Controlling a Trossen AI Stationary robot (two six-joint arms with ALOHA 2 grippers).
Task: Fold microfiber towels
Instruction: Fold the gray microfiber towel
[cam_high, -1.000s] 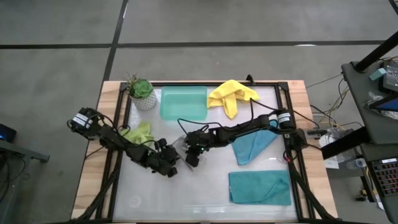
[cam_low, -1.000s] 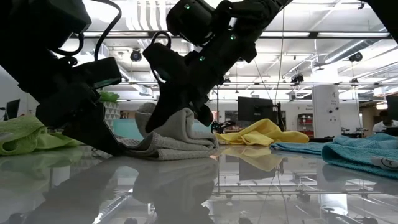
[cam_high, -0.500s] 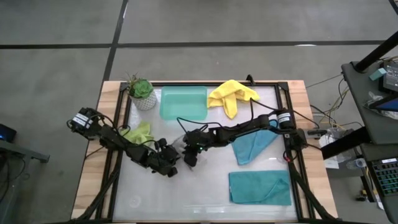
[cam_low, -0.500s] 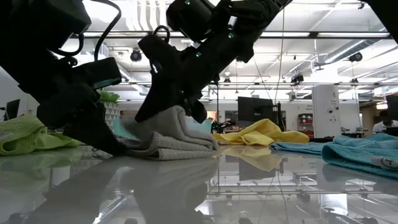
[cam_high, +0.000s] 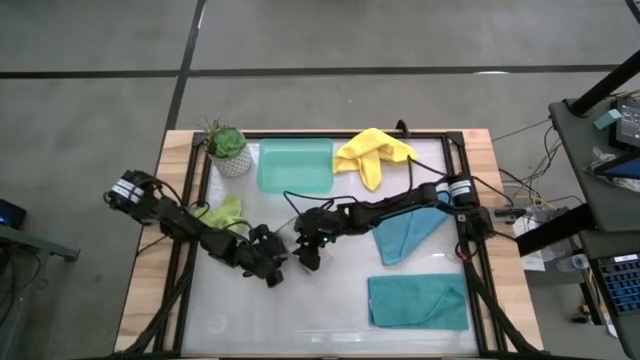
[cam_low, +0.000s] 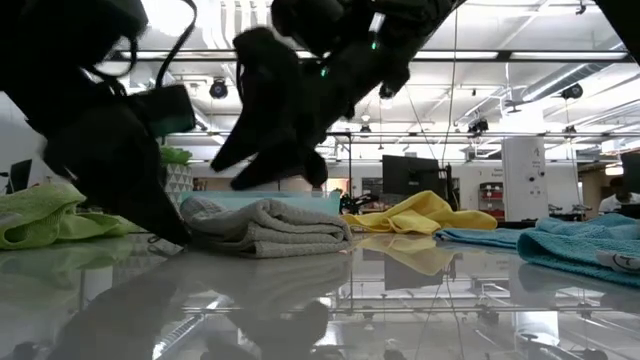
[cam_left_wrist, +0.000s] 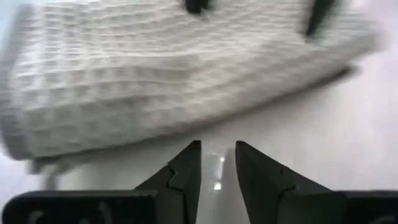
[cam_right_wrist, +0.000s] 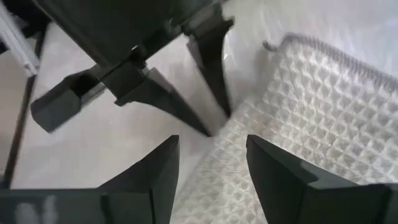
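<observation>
The grey towel (cam_low: 265, 225) lies folded in a low pile on the table's middle (cam_high: 288, 236). My right gripper (cam_right_wrist: 211, 155) hangs open just above it (cam_low: 270, 150), with nothing between its fingers. My left gripper (cam_left_wrist: 217, 162) stands low at the towel's left edge (cam_low: 175, 232), its fingers a narrow gap apart with only bare table between them. The lime green towel (cam_high: 225, 212) lies crumpled beside the left arm. The yellow towel (cam_high: 372, 152) lies bunched at the far edge, and two teal towels (cam_high: 405, 235) (cam_high: 418, 302) lie on the right. My left gripper's fingertips (cam_right_wrist: 225, 112) stand right at the grey towel's edge (cam_left_wrist: 155, 134), pointing down at a slant from the table's left. I cannot tell whether they touch it. Nothing is between the fingers.
A mint-green tray (cam_high: 295, 165) and a small potted plant (cam_high: 227, 148) stand at the far left. The near teal towel lies flat by the table's front right corner. Bare table shows at the near left.
My right gripper has opened, let go of the grey towel and risen a little. The raised fold it held has dropped flat onto the rest of the towel, which now lies as a low folded pile.
</observation>
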